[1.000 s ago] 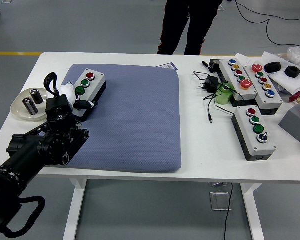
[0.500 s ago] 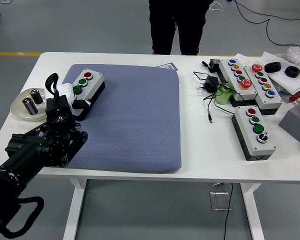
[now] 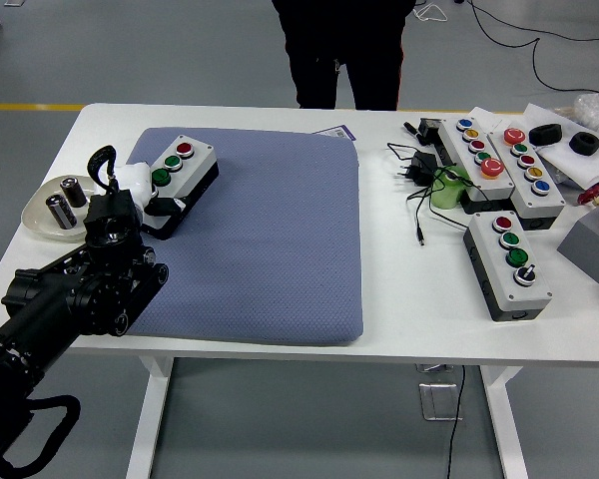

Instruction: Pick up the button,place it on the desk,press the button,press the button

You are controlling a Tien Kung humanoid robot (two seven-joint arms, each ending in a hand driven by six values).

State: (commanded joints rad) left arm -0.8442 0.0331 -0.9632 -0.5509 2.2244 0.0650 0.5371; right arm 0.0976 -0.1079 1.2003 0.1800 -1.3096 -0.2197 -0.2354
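Note:
A grey button box (image 3: 187,163) with one red and two green buttons lies at the far left corner of the blue mat (image 3: 270,239). My left hand (image 3: 148,192) comes in from the lower left, and its black fingers (image 3: 137,177) are closed on the box's near left end. The box's base is partly hidden by the hand. Whether the box rests on the mat or is held just above it cannot be told. No right arm shows.
A shallow dish (image 3: 40,225) with two batteries stands left of the mat. Several more button boxes (image 3: 509,261), a black power adapter (image 3: 420,166) with its cable and a grey block (image 3: 591,244) crowd the right side. A person (image 3: 344,50) stands at the far edge.
The button box has shifted slightly right and away, with my left hand still on it. My left arm has drawn a little toward the left. The person has stepped left.

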